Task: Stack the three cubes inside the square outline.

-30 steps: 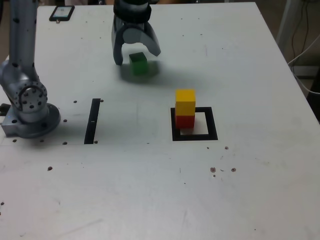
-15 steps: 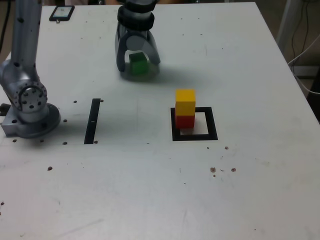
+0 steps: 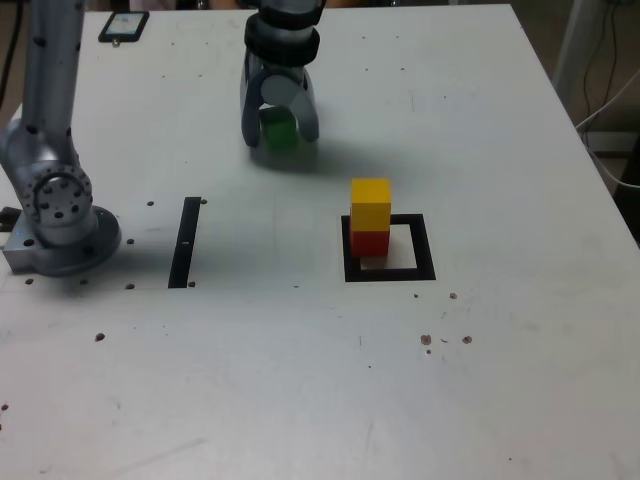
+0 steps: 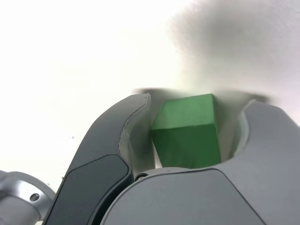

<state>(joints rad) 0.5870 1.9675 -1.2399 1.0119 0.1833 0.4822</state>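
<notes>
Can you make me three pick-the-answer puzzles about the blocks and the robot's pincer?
1. Where is the green cube?
A. between the pincer's jaws
B. on the yellow cube
C. inside the square outline

2. How many cubes are stacked in the outline?
A. one
B. two
C. three

3. Which cube is at the bottom of the stack?
A. green
B. yellow
C. the red cube

Answers: 1 A, the wrist view shows it between the jaws; 2 B, yellow sits on red; 3 C, red touches the outline's pale centre.

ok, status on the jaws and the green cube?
Gripper down, jaws around green cube, small gap visible, grip unconfirmed. Yellow cube on red cube in square outline. Path between looks clear.
</notes>
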